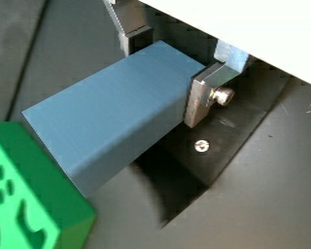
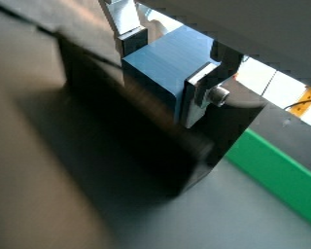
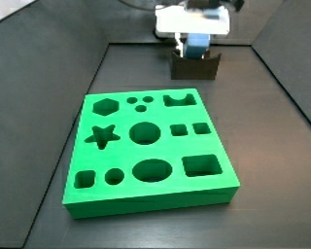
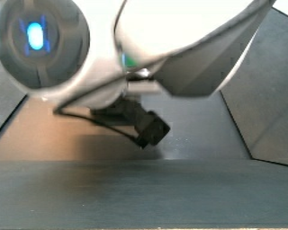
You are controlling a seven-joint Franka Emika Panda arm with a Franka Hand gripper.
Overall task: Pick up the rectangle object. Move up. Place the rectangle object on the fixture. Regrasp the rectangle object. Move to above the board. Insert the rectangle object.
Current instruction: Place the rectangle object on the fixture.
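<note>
The light blue-grey rectangle object point(image 1: 113, 112) sits between the silver fingers point(image 1: 204, 95) of my gripper point(image 1: 165, 68), which is shut on it. In a wrist view the block point(image 2: 165, 60) is right at the top of the dark fixture point(image 2: 145, 131), and the gripper point(image 2: 165, 63) holds its end. In a side view the gripper point(image 3: 197, 41) with the block point(image 3: 197, 45) stands over the fixture point(image 3: 194, 67) at the far end, beyond the green board point(image 3: 148, 151). I cannot tell whether the block rests on the fixture.
A corner of the green board point(image 1: 28, 204) lies close beside the block, and its edge shows in a wrist view point(image 2: 282, 175). Dark walls enclose the black floor point(image 3: 282, 146). The arm's white housing point(image 4: 62, 45) fills a side view.
</note>
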